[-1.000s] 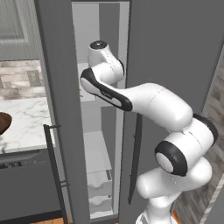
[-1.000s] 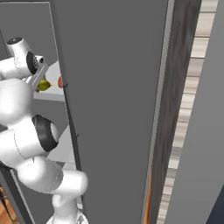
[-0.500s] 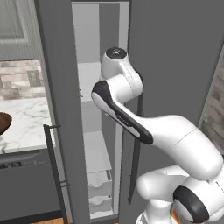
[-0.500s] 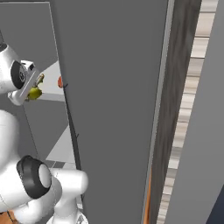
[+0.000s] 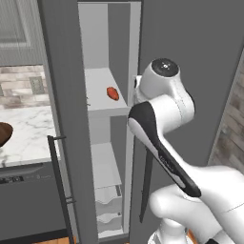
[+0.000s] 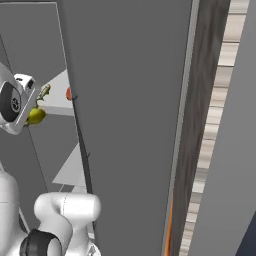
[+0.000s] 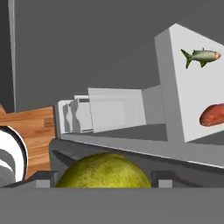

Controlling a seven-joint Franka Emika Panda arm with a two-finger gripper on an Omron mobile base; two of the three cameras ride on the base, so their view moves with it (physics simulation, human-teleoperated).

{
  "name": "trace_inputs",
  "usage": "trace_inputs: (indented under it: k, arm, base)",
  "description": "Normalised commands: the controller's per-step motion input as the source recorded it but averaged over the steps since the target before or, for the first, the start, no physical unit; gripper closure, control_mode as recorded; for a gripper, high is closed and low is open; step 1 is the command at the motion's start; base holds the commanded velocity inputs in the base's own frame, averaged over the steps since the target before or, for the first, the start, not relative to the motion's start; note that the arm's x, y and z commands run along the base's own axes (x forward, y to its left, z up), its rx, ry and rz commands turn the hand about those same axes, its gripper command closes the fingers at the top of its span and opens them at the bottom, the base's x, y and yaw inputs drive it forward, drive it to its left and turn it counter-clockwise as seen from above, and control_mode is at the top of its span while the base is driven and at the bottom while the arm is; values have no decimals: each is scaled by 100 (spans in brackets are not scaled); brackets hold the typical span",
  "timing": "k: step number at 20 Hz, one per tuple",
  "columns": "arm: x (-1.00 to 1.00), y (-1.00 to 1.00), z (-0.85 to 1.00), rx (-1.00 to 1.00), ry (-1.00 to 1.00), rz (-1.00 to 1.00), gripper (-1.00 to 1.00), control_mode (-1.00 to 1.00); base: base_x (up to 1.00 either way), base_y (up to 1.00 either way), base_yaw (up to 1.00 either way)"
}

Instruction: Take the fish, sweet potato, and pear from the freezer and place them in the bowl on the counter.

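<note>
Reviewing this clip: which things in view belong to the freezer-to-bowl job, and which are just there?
Belonging to the job:
- yellow-green rounded pear, close between the gripper jaws
- slender grey-green fish on the white shelf
- orange-red oval sweet potato on the same shelf
- tall dark grey freezer, door open
- dark brown wooden bowl
- white marble counter

Just there:
- white freezer drawers
- wooden floor

A kitchen: open freezer (image 5: 102, 143) beside a marble counter (image 5: 24, 133).
</note>
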Motion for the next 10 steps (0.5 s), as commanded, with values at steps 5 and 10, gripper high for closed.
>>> trace_inputs:
  k: [5, 10]
  arm:
    - [-66, -81, 31, 0, 0, -5, 100, -100]
    - [-55, -86, 18, 0, 0, -12, 100, -100]
  base:
    - [0, 0, 0]
    - [0, 0, 0]
